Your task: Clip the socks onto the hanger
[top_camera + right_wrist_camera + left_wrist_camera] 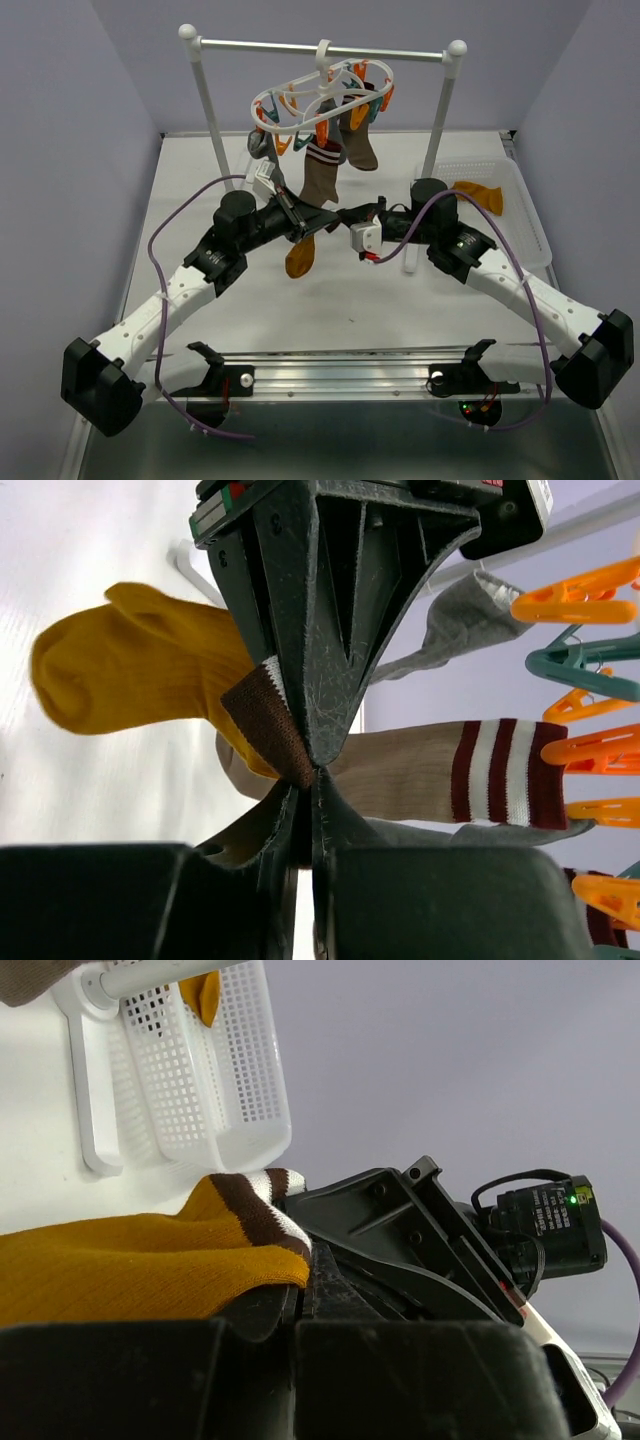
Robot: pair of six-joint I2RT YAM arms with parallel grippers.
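The mustard sock (130, 670) is matt, finely knit cloth. The hanger (325, 95) is smooth white plastic, its clips (585, 748) glossy plastic. The crossbar (270, 45) is shiny metal; the basket (230, 1080) is perforated white plastic.

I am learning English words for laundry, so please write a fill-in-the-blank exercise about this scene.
1. The left tool and the right tool both grip the mustard sock, which is not yet ___ to the hanger.
2. The hanger hangs from the metal ___ of the white rack.
3. A second mustard sock lies in the white ___.
Missing words: clipped; crossbar; basket.
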